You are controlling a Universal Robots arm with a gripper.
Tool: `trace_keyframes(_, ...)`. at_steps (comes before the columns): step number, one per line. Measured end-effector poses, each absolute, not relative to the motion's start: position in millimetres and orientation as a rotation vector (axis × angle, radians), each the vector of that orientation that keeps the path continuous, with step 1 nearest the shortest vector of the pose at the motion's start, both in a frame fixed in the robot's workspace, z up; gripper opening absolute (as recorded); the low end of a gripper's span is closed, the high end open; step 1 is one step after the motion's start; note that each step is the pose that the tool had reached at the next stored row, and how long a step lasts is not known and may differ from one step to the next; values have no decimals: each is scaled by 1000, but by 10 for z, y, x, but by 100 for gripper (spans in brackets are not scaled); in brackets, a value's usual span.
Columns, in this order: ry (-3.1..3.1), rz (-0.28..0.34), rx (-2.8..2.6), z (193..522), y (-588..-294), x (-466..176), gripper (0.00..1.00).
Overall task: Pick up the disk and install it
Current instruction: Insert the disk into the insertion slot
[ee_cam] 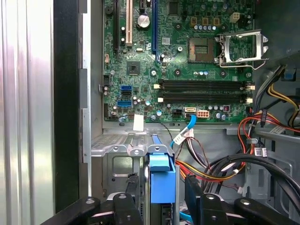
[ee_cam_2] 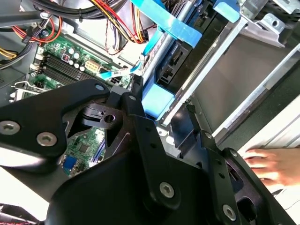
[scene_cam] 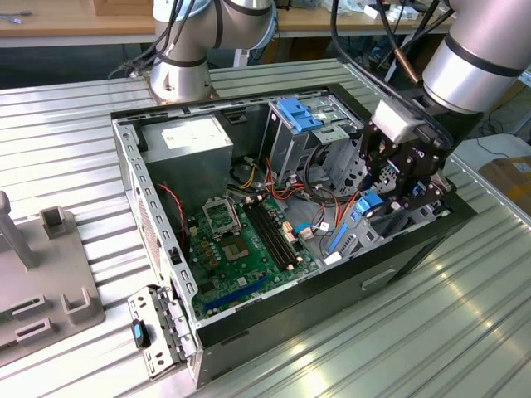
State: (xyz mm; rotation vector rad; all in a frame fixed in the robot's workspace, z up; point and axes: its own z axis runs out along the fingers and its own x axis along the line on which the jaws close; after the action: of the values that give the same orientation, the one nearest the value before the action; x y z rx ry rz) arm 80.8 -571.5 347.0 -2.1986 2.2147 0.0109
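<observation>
Exterior view, near first: I see loose bracket (scene_cam: 149, 332) at case's (scene_cam: 158, 240) 7 o'clock. Board (scene_cam: 249, 240) mid-case. At board's 3 o'clock, gripper (scene_cam: 377, 211) sits low in bay, fingers (ee_cam: 129, 201) apart, straddling disk (ee_cam: 163, 187), gap beside one finger. Disk stands on edge in bay, blue tab (ee_cam: 159, 161) toward board. Cage (scene_cam: 299, 120) at board's 12 o'clock. Second wrist view: hand (ee_cam_2: 276, 164) near case's outer wall.

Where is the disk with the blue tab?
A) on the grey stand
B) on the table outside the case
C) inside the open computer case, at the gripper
C: the disk is inside the case, right at the gripper.
</observation>
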Motion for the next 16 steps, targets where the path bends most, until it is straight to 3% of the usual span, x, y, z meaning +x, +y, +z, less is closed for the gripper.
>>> trace_keyframes(14, 2215, 11, -2199, 3514, -5715, 842, 50)
trace_keyframes(16, 2215, 11, -2199, 3514, -5715, 842, 37)
